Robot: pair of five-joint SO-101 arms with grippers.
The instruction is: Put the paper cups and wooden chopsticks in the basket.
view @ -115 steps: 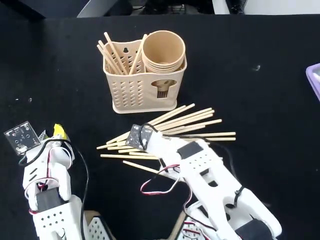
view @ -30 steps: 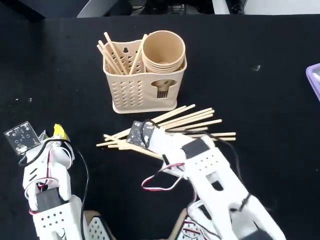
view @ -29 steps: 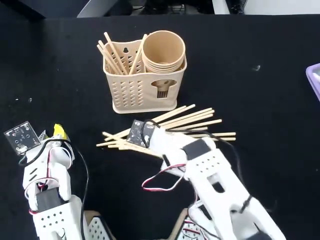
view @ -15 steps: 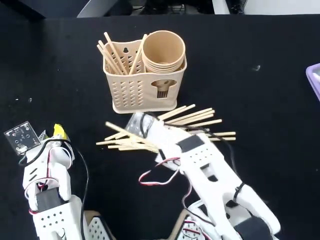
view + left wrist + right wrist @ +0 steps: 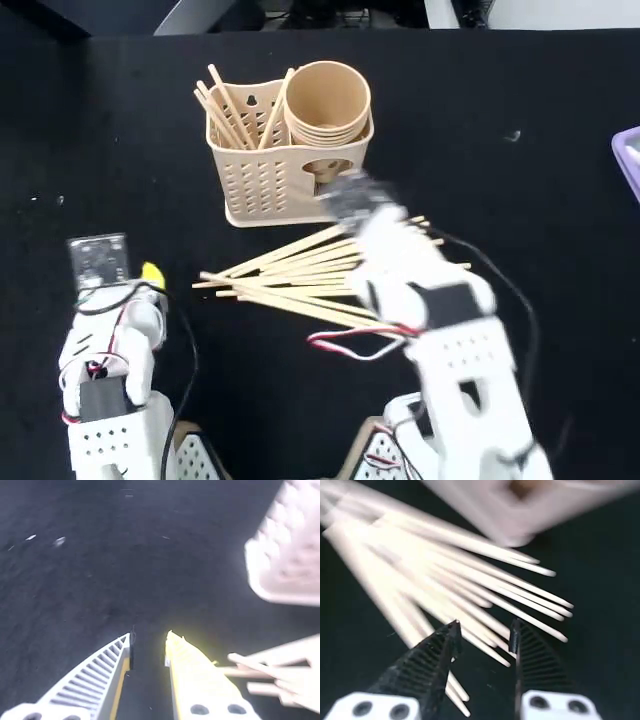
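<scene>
Black cloth (image 5: 540, 90) covers the table, on which a beige perforated plastic basket (image 5: 270, 180) is stood. A stack of tan paper cups (image 5: 327, 100) is already housed in one compartment, and a few pale wooden chopsticks (image 5: 225, 105) lean upright in the other. Further loose wooden chopsticks (image 5: 290, 282) are laid flat just before the basket, with their long axes across the table. They are bunched toward the left arm's side and fanned toward the right's.

The right gripper (image 5: 485, 625) is held above them, fingers apart and empty. The left gripper (image 5: 148, 635) is placed near the bunched ends, fingers slightly apart with nothing between.

Gathering sticks is judged the step in hand. One should be pinched across its length, then tipped upright into the basket.
</scene>
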